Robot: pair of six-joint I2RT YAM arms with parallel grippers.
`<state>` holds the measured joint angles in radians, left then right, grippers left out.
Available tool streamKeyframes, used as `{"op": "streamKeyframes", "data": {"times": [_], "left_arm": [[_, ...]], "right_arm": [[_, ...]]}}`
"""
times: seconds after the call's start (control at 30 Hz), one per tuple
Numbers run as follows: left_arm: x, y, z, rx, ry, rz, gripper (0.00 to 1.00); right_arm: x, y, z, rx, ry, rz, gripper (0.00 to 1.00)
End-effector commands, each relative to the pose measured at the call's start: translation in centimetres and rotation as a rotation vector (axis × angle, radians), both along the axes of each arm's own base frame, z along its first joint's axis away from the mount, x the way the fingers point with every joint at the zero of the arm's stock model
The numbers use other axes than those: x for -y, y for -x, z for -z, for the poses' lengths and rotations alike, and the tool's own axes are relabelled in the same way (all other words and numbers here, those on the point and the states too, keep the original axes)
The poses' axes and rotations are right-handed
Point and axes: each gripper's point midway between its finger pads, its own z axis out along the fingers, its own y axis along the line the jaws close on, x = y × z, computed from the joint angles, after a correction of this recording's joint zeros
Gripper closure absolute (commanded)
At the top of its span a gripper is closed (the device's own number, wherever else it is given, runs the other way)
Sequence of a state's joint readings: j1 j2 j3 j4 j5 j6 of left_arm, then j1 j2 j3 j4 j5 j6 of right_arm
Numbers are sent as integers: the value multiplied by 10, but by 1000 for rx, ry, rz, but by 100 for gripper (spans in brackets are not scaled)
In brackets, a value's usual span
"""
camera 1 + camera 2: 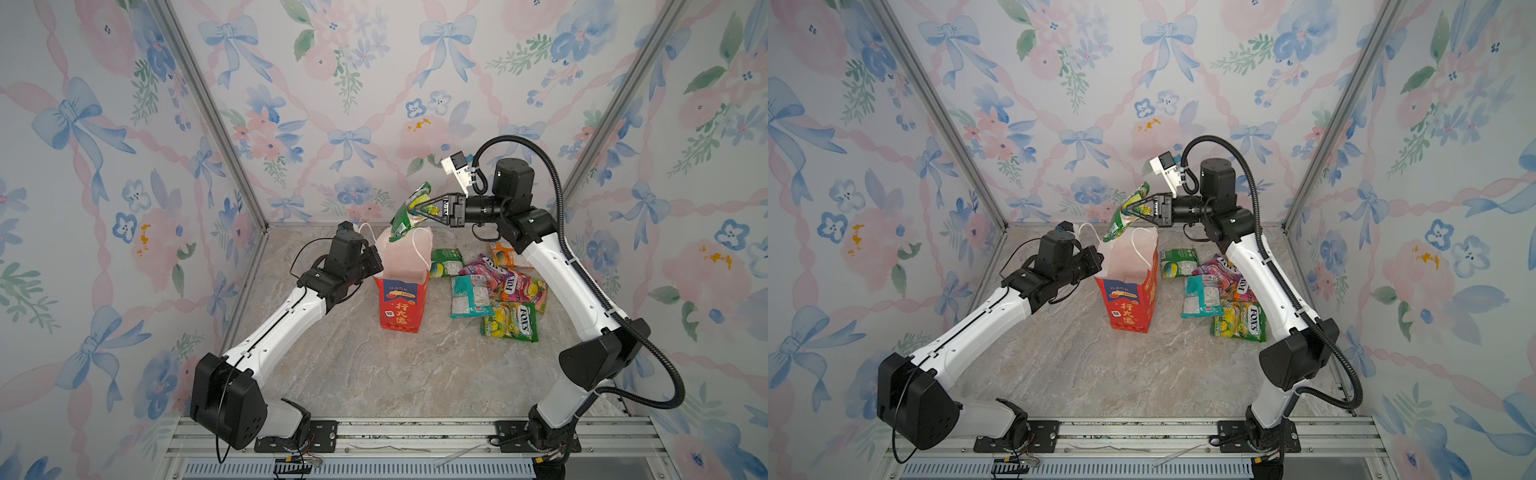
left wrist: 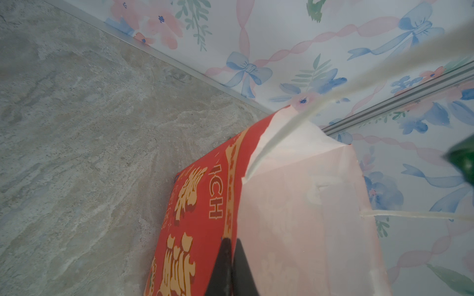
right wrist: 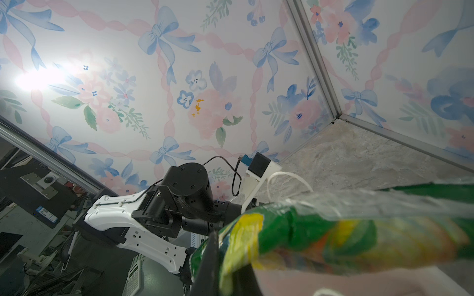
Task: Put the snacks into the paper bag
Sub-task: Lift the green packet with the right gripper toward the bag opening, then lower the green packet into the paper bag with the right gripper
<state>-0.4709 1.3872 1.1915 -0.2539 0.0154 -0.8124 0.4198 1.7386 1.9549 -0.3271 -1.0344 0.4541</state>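
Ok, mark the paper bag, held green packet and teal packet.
paper bag [image 1: 400, 309], in a top view, red front
held green packet [image 1: 402, 224], in a top view, lower half
teal packet [image 1: 469, 295], in a top view, middle

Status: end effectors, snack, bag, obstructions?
Left end effector shut on rim of tall red paper bag. Right end effector shut on green crinkly plastic packet over bag mouth. Six loose packets on table. Nothing blocking.

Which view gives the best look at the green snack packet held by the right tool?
In both top views the green snack packet shows whole, pinched by the right tool above the open paper bag. The right wrist view has it close but blurred and cropped; the left wrist view catches only a dark green corner.
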Motion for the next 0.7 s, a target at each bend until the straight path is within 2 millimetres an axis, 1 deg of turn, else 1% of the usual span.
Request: {"op": "streamKeyframes", "data": {"times": [0.0, 0.17, 0.4, 0.5, 0.67], "left_arm": [[2, -1, -5, 12, -17, 12, 100], [1, -1, -4, 11, -21, 8, 100], [5, -2, -3, 7, -17, 15, 100], [7, -2, -4, 8, -18, 19, 100], [10, -1, -4, 7, -17, 28, 100]], "right_arm": [[-1, 7, -4, 40, 17, -7, 100], [2, 17, 14, 7, 81, -16, 100], [11, 35, 47, -14, 249, -3, 100], [14, 39, 63, -13, 348, 23, 100], [21, 36, 92, 0, 507, 87, 100]]}}
